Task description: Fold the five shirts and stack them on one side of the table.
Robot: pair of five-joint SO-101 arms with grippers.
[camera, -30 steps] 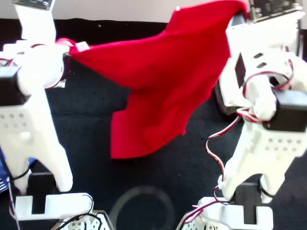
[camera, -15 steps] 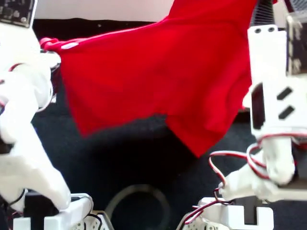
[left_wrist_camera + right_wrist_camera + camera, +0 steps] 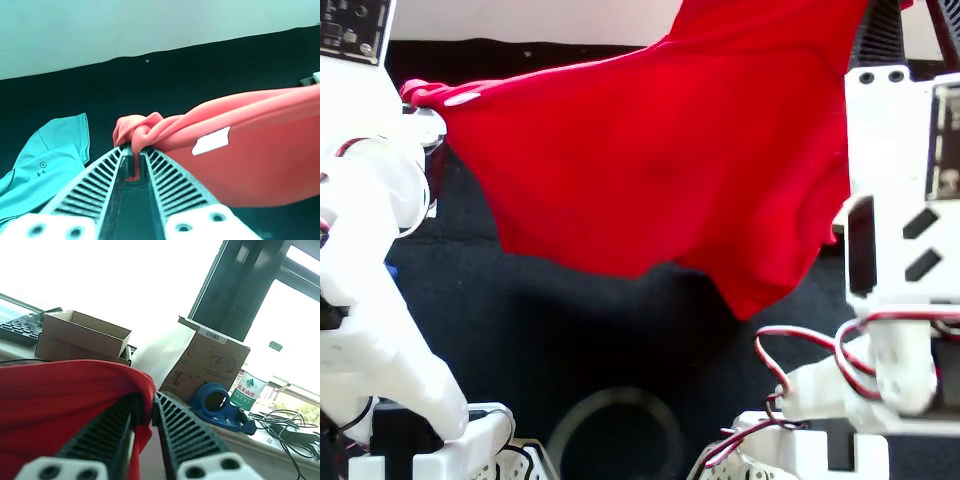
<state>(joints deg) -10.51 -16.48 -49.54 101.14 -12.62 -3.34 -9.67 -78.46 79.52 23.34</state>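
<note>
Red shirt (image 3: 660, 170) hangs stretched between left claw (image 3: 134, 152) and right claw (image 3: 148, 405), each pinching its fabric.

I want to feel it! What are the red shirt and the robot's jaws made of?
The red shirt looks like soft matte knit cloth: it drapes and bunches. The left gripper has jaws of probably hard white plastic: stiff, ribbed.

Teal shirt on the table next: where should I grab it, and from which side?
Take the teal shirt by the hemmed corner nearest the red shirt. It lies flat with bare black table beside it, so coming from that open side looks easiest. Its other edges run out of the left wrist view.
</note>
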